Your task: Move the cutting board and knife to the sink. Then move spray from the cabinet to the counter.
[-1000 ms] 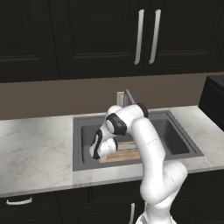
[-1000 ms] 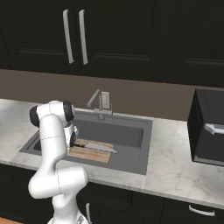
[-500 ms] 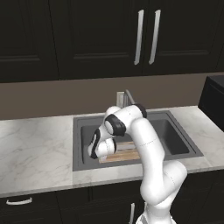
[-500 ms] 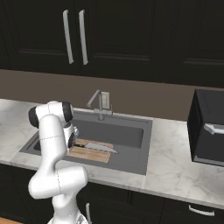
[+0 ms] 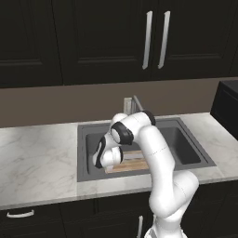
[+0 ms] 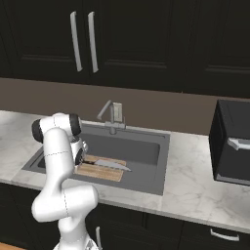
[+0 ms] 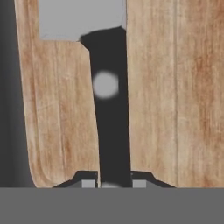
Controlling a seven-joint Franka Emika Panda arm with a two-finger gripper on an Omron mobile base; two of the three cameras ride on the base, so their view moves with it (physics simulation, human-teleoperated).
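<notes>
The light-brown cutting board [image 6: 100,172] [image 5: 132,163] lies flat in the dark-grey sink [image 6: 141,151] [image 5: 186,148]. On it rests the knife [image 6: 110,164], silvery blade pointing right. In the hand view its black handle [image 7: 111,127] runs up the wooden board [image 7: 175,96] to the grey blade [image 7: 78,17]. My gripper [image 7: 113,183] [image 6: 83,158] is low in the sink's left part, shut on the handle's end. The spray is out of view behind shut cabinet doors [image 5: 153,42]. The marble counter [image 5: 37,158] [image 6: 195,180] flanks the sink.
A silver faucet [image 6: 111,114] [image 5: 132,104] stands at the sink's back edge, close behind my arm. A black boxy appliance [image 6: 232,146] [image 5: 228,104] sits on the counter at the right. The upper cabinet doors have long silver handles [image 6: 83,41].
My hand has eased slightly lower and to the left over the board. The knife and the board stay where they were.
</notes>
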